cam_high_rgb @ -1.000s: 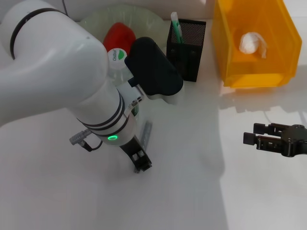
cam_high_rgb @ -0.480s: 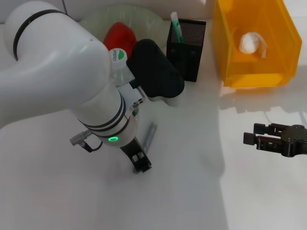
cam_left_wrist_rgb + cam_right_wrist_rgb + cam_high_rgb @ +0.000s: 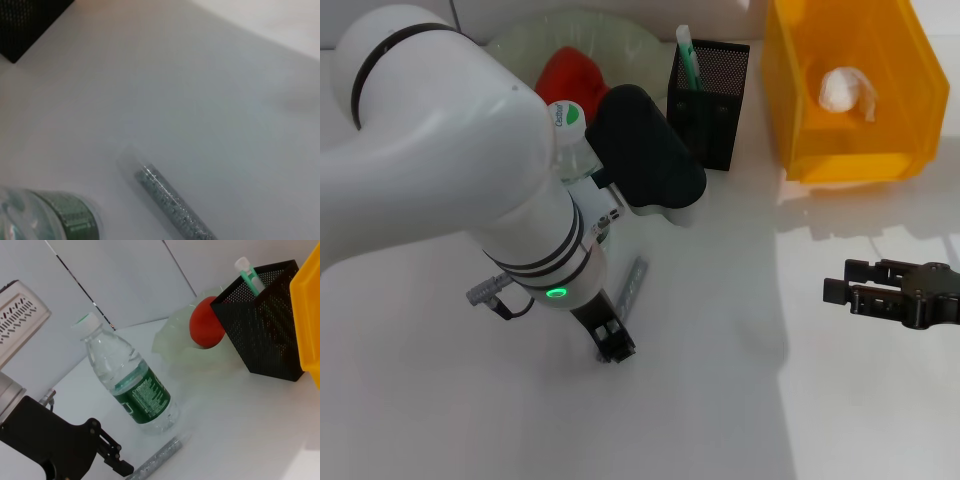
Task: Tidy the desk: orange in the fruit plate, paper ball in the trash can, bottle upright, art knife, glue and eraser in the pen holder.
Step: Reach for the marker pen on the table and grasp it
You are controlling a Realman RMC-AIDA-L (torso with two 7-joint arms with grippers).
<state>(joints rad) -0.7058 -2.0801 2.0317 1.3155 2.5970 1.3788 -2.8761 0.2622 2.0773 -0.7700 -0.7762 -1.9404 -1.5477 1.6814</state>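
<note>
1. You can see that since a second ago the glue [image 3: 633, 287] has swung on the table [image 3: 720, 400]: it lay nearly straight up and down in the frame, and now it slants with its upper end toward the right, just right of the left arm's wrist in the centre of the head view.
2. Your left gripper [image 3: 612, 341] has stayed low at the centre-bottom of the head view, beside the lower end of the glue. You cannot tell how far its jaws are parted.
3. Your right gripper [image 3: 838, 290] has barely moved at the right edge, hovering well apart from everything, its jaws parted and holding nothing.
4. The bottle [image 3: 127, 380] stands upright just behind the glue, its white-and-green cap [image 3: 566, 116] peeking past the left arm in the head view.
5. The orange [image 3: 568, 75] sits in the fruit plate [image 3: 630, 45] at the upper centre of the head view.
6. The art knife [image 3: 687, 58] stands in the pen holder [image 3: 715, 100], right of the plate.
7. The paper ball [image 3: 845, 90] lies inside the trash can [image 3: 860, 150] at the upper right.
8. The bulky left arm hides much of the bottle and the table around it in the head view.
</note>
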